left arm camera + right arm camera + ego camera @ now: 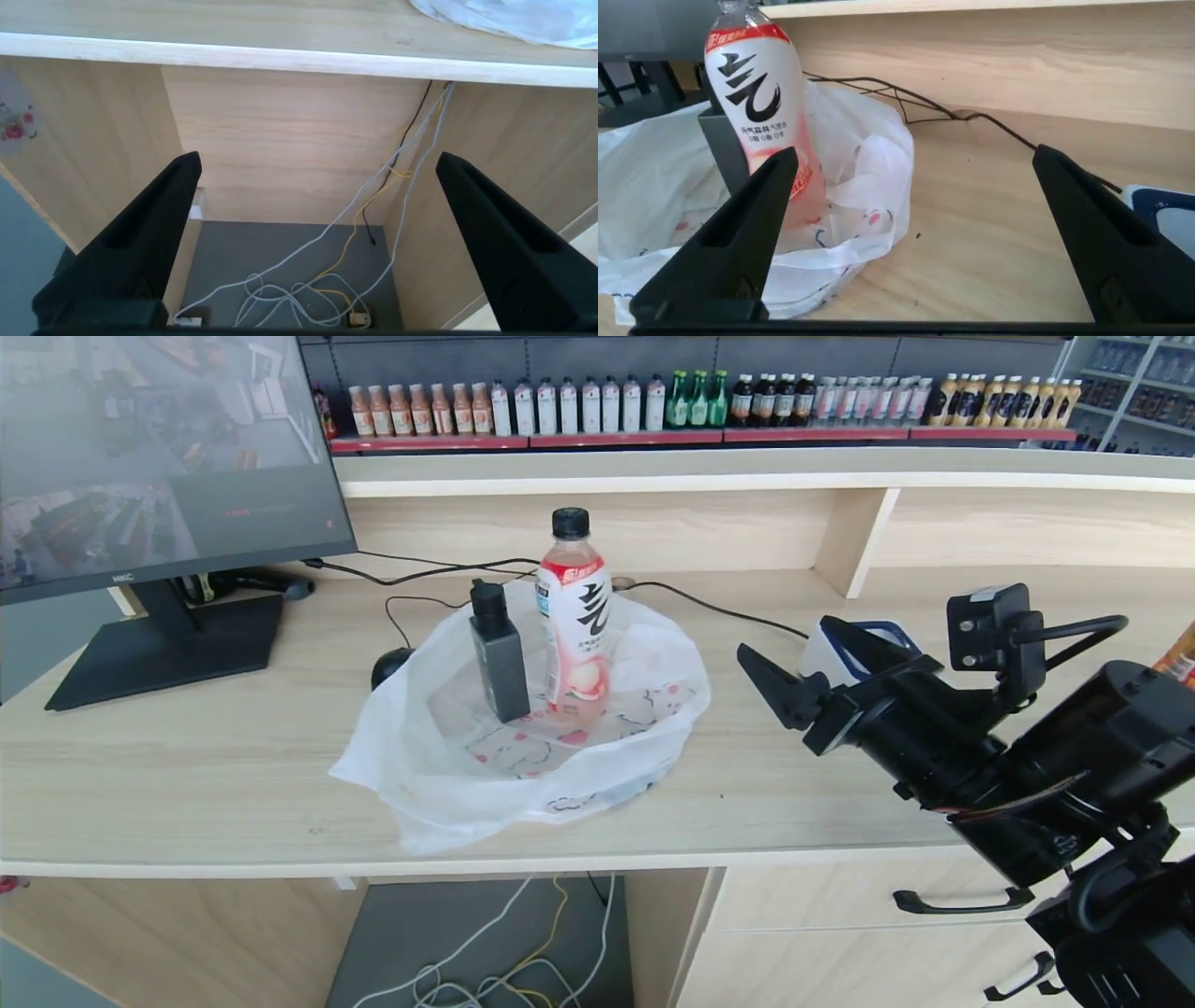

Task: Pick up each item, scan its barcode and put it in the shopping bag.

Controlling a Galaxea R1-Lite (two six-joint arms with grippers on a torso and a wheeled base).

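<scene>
A white shopping bag [425,775] lies open on the wooden counter. Inside it stand a pink drink bottle [574,616] with a black cap and a dark grey bottle [499,658], side by side and upright. My right gripper [789,639] hovers open and empty just right of the bag, above the counter. The right wrist view looks between the open right gripper [915,154] at the pink bottle [757,93], the grey bottle [724,140] and the bag [868,177]. My left gripper [318,163] is open and empty, low in front of the counter edge, facing the recess underneath.
A white and blue scanner [822,653] sits behind my right gripper, also seen as the scanner [1162,201]. A monitor [159,457] and mouse [390,665] occupy the left. An orange bottle [1178,658] shows at the right edge. Cables [374,224] hang under the counter.
</scene>
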